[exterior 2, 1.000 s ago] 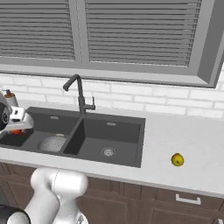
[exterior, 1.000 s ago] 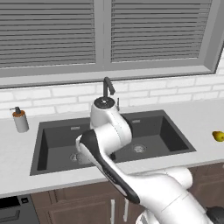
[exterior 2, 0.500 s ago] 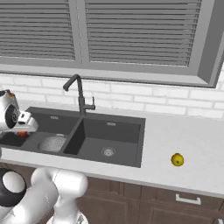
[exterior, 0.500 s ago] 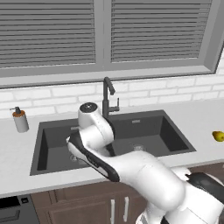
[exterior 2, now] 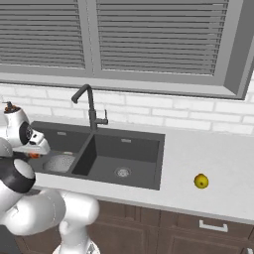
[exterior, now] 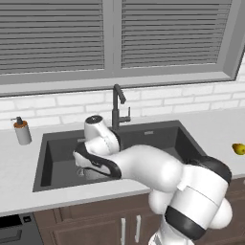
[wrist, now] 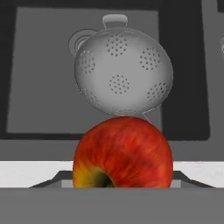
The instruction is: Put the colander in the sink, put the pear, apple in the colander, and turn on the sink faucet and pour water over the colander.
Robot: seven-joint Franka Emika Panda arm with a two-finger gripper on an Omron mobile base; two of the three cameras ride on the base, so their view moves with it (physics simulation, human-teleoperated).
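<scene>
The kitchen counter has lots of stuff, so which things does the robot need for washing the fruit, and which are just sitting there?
Needed:
round red apple, held in the gripper
silvery holed metal colander
dark grey double-basin sink
yellow-green pear
tall dark gooseneck faucet

Just sitting there:
small grey soap dispenser with orange-brown top

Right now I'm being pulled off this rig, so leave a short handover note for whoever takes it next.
Gripper: shut on the apple, carried above the sink.
Colander: already in the sink's left basin, empty.
Pear: on the counter right of the sink.
Sink faucet: no water seen running.
Done: colander placed, apple picked up.
Left: drop the apple in the colander, fetch the pear, turn on the faucet over the colander.
</scene>
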